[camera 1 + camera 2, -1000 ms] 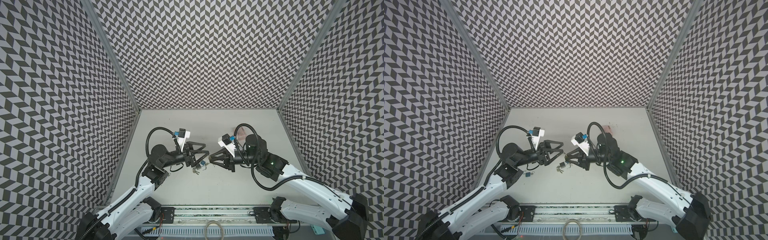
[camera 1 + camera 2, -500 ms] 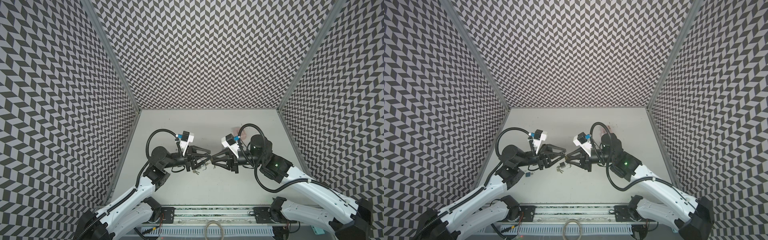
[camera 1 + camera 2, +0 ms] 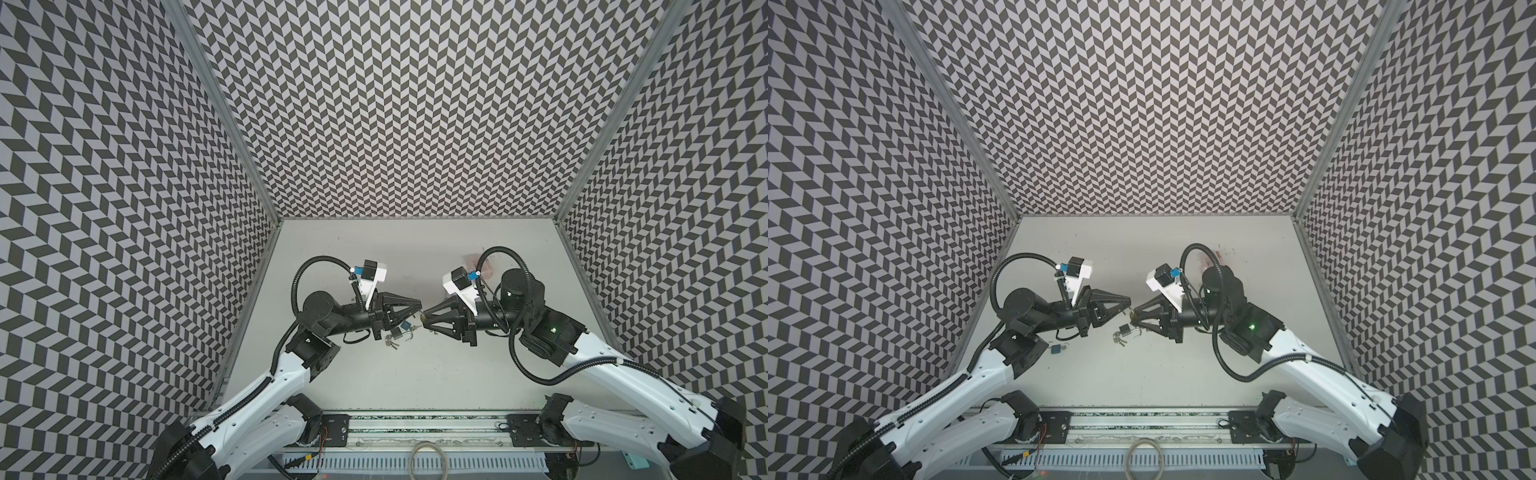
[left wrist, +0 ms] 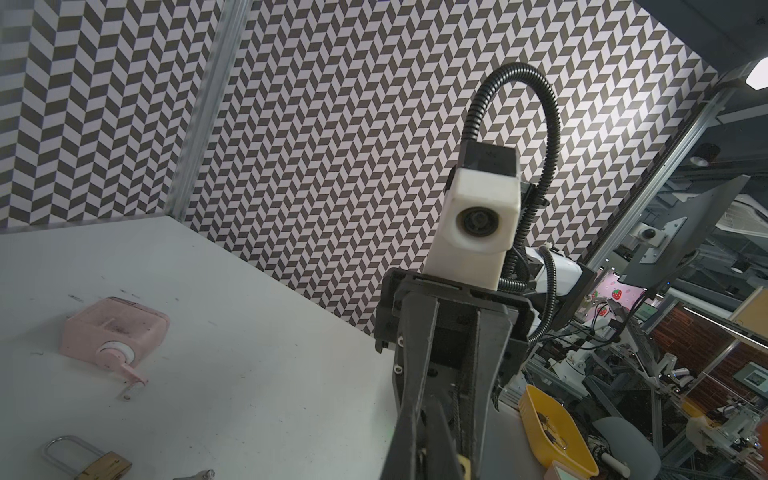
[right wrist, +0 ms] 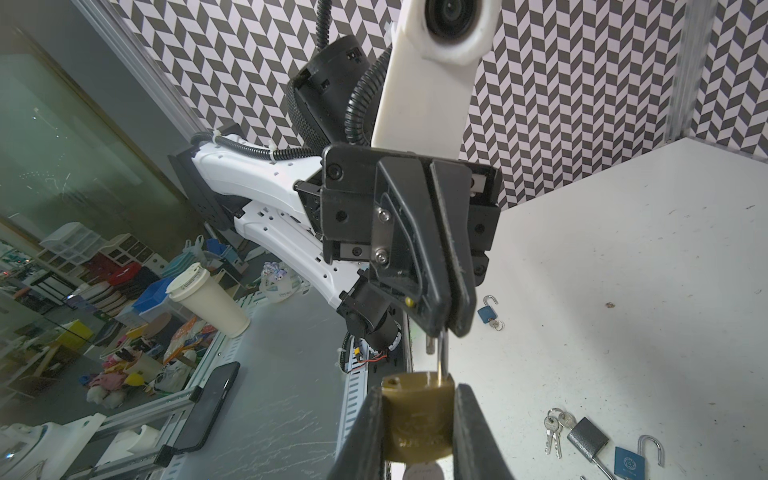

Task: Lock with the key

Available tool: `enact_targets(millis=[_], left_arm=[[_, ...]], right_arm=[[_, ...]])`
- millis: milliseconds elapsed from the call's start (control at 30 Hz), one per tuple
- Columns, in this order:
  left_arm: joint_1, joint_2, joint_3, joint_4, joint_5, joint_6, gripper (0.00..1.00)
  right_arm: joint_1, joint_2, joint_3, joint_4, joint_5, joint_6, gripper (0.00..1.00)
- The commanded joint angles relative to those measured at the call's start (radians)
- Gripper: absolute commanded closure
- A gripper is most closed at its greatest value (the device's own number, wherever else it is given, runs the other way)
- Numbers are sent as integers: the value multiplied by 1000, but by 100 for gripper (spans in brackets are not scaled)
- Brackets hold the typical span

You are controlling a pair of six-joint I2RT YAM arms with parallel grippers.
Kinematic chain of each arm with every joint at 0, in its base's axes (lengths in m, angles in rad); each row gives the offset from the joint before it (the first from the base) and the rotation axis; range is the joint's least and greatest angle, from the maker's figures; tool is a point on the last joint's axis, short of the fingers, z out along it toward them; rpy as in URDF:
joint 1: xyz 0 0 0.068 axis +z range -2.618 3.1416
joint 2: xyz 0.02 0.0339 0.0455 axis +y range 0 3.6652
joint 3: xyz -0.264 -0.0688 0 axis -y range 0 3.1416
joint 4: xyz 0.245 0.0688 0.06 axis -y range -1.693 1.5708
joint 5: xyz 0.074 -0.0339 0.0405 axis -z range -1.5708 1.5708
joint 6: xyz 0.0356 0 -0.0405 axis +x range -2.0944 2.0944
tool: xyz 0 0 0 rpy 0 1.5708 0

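Clamps small brass padlock [image 5: 417,419] by flat sides in right gripper [image 5: 417,392]; pinches thin steel shackle [image 5: 441,357] in left gripper [image 5: 448,329]; probably dense, rigid, slick metal; best held across body.

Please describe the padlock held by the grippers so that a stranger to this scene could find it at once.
Above the middle of the white table, two black grippers meet tip to tip. The brass padlock sits in the right gripper, its shackle pinched by the left gripper. Unlike the grey padlock and a blue padlock lying below, it is off the table.
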Motion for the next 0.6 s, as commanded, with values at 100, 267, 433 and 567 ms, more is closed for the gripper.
enact_targets(millis=[100, 267, 433, 567], left_arm=[[-16, -36, 42, -5, -69, -13, 100], [-14, -44, 63, -11, -148, -42, 100], [-12, -70, 28, 32, -239, -108, 100], [-5, -79, 5, 76, -286, -161, 100]], right_arm=[[-4, -36, 18, 118, 72, 28, 63], [-4, -57, -31, 222, 118, 90, 32], [-4, -100, -77, 288, 207, 133, 22], [-4, -161, -148, 404, 302, 205, 18]])
